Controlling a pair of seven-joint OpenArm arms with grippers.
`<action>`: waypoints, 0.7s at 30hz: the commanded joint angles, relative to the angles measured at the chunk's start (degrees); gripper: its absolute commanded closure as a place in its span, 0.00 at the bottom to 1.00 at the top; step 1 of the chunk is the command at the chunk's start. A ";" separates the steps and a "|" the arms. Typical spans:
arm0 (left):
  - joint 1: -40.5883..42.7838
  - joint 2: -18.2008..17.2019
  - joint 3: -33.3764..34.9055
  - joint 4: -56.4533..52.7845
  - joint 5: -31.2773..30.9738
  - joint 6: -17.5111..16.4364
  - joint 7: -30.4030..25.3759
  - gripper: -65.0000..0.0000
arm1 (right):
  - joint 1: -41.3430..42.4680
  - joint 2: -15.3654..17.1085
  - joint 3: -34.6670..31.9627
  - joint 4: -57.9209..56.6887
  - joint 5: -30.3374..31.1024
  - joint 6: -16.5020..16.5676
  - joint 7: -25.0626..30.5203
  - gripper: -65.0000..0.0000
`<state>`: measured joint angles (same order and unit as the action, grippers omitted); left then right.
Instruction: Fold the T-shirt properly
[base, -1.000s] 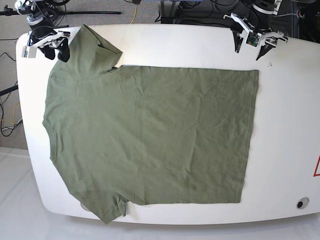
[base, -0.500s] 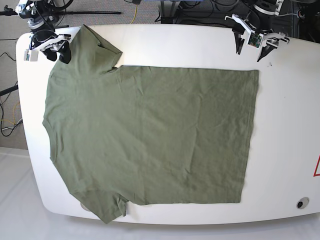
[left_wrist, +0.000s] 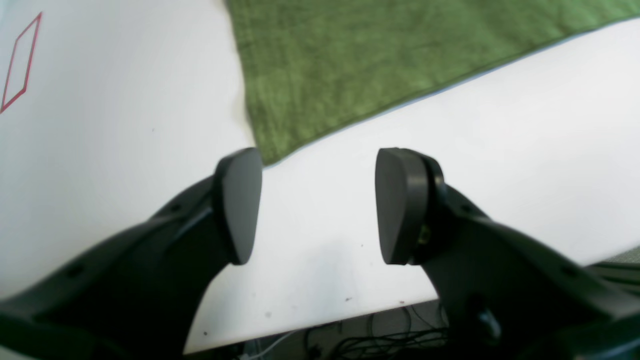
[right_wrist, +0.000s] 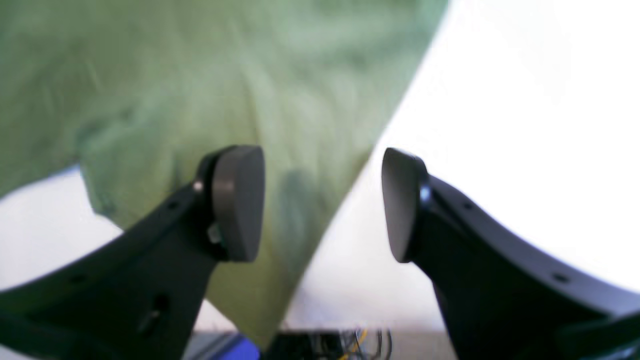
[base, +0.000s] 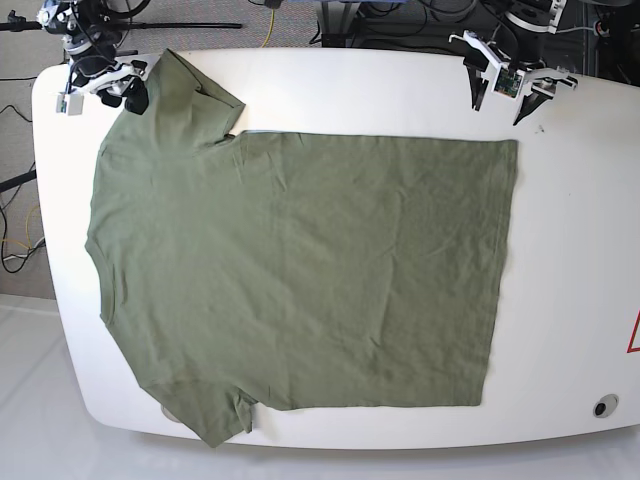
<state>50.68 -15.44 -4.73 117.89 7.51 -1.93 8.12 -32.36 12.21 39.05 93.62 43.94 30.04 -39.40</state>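
Flat across the white table (base: 330, 85), soft olive T-shirt (base: 300, 270); both arms' jaws apart, empty.

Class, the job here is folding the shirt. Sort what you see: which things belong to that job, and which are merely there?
Belonging to the job:
T-shirt, spread flat
left gripper, open
right gripper, open
table beneath the shirt

Merely there:
red outline mark on the table
cables behind the table

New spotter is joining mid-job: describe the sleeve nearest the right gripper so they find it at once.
On the white table lies an olive-green T-shirt, spread flat. Its far sleeve points to the table's back corner, beside the open right gripper; the other sleeve overhangs the near edge.
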 joint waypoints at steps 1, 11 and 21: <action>0.43 -0.20 -0.19 0.50 0.19 0.63 -1.10 0.49 | -0.19 0.76 0.24 0.03 1.27 0.41 1.25 0.46; 0.28 -0.32 -0.28 0.87 0.35 0.68 -0.86 0.49 | 0.11 0.41 -0.37 -4.59 0.85 0.65 1.09 0.46; -0.17 -0.70 -0.55 1.05 0.31 0.73 -0.96 0.50 | 1.30 0.42 -0.78 -7.36 0.16 1.11 0.42 0.46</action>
<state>50.04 -15.75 -4.95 117.71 7.68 -1.72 8.12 -30.92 12.25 38.52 87.18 46.00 31.66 -36.27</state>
